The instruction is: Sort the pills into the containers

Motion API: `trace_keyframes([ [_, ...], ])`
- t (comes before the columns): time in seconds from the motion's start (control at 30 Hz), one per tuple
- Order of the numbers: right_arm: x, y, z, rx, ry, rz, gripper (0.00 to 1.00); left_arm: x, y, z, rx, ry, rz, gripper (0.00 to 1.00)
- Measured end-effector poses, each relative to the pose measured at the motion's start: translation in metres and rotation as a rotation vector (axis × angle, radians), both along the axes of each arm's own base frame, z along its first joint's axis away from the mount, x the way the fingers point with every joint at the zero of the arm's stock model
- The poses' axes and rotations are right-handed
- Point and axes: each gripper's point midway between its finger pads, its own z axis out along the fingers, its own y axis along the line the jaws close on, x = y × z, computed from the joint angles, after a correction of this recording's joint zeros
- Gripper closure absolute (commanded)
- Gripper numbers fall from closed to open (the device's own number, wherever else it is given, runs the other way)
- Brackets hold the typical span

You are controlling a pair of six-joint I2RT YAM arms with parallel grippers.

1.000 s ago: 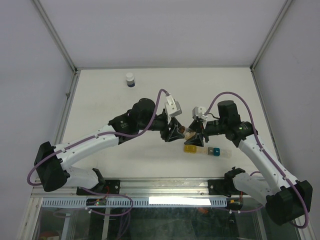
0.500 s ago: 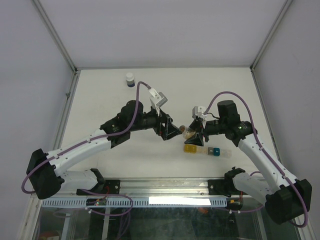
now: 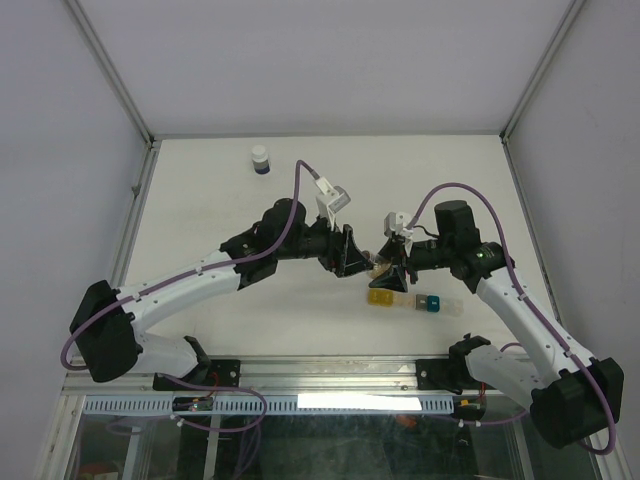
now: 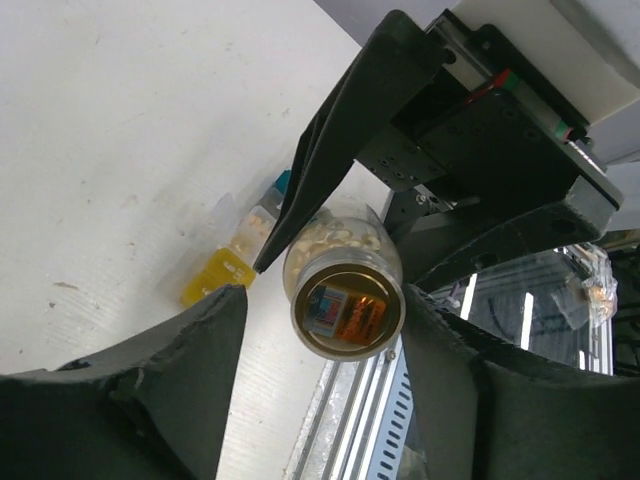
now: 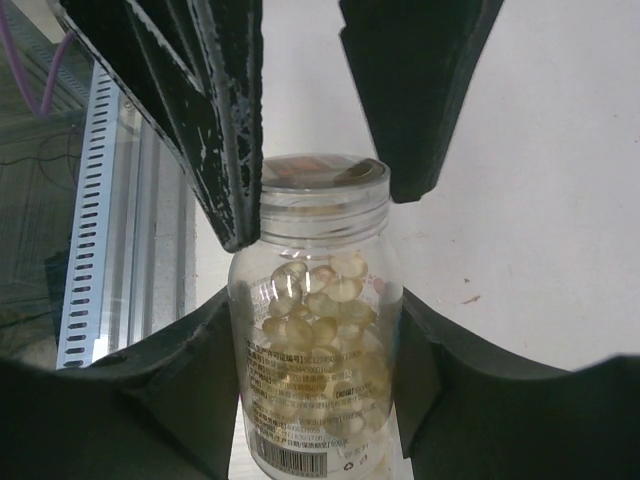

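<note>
Only one vessel shows its contents plainly: the small clear vial, well over half full of pale tan pills, too many and too heaped to count. The right hand is closed on the vial's body and holds it above the surface, right of the middle and just beyond the containers. I cannot tell whether the vial's mouth is capped.

The containers are one strip of four joined compartments lying near the near edge, right of centre: the yellow one, a clear one, the teal one, and a clear one. What lies inside them cannot be made out in any view.

The left hand is spread open, its two fingers flanking the vial's neck; it has no evident grip, and whether either finger touches the glass I cannot tell.

Half a second ago this hand was close to the vial, drawn back a little to its left; it has since closed in on the vial. The right arm, the vial, the strip and the bottle lie as before.

One white-capped dark bottle stands near the far edge, towards the far left corner. In all: one vial, one strip, one bottle, two arms.
</note>
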Motion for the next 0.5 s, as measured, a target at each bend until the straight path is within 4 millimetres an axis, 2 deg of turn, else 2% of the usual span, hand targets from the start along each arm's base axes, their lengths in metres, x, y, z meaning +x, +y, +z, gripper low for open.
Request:
trace_keyframes([
  [0.13,0.0017,-0.0005,-0.0016,-0.007,0.001,-0.008,1.0,-0.0044,-0.0046,0.0033,-0.009,0.009,-0.028,0.6],
  [0.2,0.0018,-0.0006,-0.0025,-0.01,0.004,-0.008,1.0,-0.0054,-0.0053,0.0046,-0.011,0.007,-0.035,0.78],
  [0.23,0.0023,-0.0008,-0.0028,-0.011,0.004,-0.011,0.94,-0.0062,-0.0054,0.0049,-0.012,0.006,-0.041,0.88],
  [0.27,0.0027,-0.0008,-0.0028,-0.012,0.003,-0.011,0.83,-0.0066,-0.0056,0.0049,-0.012,0.004,-0.045,0.96],
  [0.3,0.0025,-0.0008,-0.0029,-0.012,0.003,-0.011,0.7,-0.0072,-0.0058,0.0048,-0.012,0.006,-0.049,1.0],
  [0.37,0.0026,-0.0009,-0.0031,-0.013,0.004,-0.012,0.35,-0.0078,-0.0062,0.004,-0.011,0.005,-0.055,1.0],
  [0.43,0.0026,-0.0009,-0.0035,-0.014,0.005,-0.012,0.06,-0.0077,-0.0063,0.0035,-0.009,0.001,-0.058,1.0],
  [0.47,0.0025,-0.0008,-0.0035,-0.013,0.006,-0.011,0.01,-0.0077,-0.006,0.0029,-0.006,-0.003,-0.059,1.0],
  [0.5,0.0021,-0.0008,-0.0035,-0.013,0.011,-0.012,0.01,-0.0074,-0.0057,0.0021,-0.003,-0.007,-0.06,1.0],
])
